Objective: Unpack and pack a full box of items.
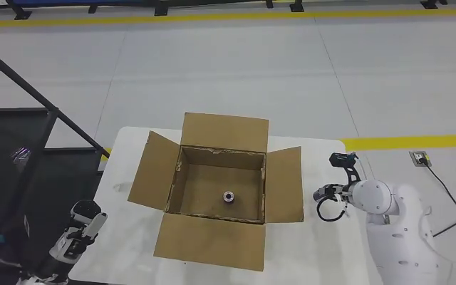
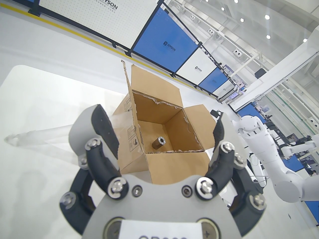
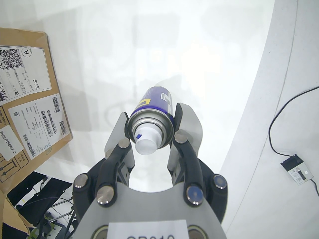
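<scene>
Right gripper [image 3: 152, 115]: jaws clamped on the upper rim of a spray can [image 3: 156, 100]. Purple body, white nozzle cap toward the wrist, base pointing down at the white table [image 3: 174, 38]. I cannot tell whether the base touches the tabletop. The can is outside the box, near the labelled outer wall of the box [image 3: 30, 75] on that side, with bare table between them.

Left gripper [image 2: 159, 115]: jaws spread wide, holding nothing. It stands off the table's near left corner, well apart from the box, with its black pads [image 2: 104, 128] aimed toward the open top.

Cardboard box [image 1: 224, 132]: mid-table, upright, all four flaps folded outward, inner edges torn and ragged.

Contents: one small metal cylinder [image 1: 228, 196] with a hole bored through its end. It stands on its end on the box floor [image 2: 159, 143], roughly central and clear of the walls. It is well apart from both grippers.

From above, the right gripper [image 1: 326, 192] sits just beyond the right-hand flap, and the left gripper [image 1: 87, 214] at the table's [image 1: 320, 246] left edge.

Floor: a small grey socket unit [image 3: 296, 169] with a black cable, beyond the table's right side.
</scene>
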### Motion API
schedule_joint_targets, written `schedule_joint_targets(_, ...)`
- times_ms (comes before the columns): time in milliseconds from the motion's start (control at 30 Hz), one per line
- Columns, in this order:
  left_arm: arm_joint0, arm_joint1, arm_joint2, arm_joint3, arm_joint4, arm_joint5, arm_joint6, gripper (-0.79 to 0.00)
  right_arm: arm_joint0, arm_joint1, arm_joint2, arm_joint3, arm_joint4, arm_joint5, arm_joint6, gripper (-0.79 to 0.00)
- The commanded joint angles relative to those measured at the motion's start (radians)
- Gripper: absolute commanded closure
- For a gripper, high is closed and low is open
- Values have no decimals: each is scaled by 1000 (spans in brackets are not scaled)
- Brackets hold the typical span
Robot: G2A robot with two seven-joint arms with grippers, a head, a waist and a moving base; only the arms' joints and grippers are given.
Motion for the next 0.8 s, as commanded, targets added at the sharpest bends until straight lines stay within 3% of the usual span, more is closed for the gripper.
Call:
schedule_joint_targets(0, 0, 0, 0, 0, 0, 0, 0, -785, -5, 1, -11, -7, -5, 3, -20, 0)
schedule_joint_targets(333, 0, 0, 0, 0, 0, 0, 0, -785, -57, 8, -13, -101, -7, 52, -103, 0)
schedule_joint_targets(767, 0, 0, 0, 0, 0, 0, 0, -785, -57, 8, -13, -101, -7, 52, -103, 0)
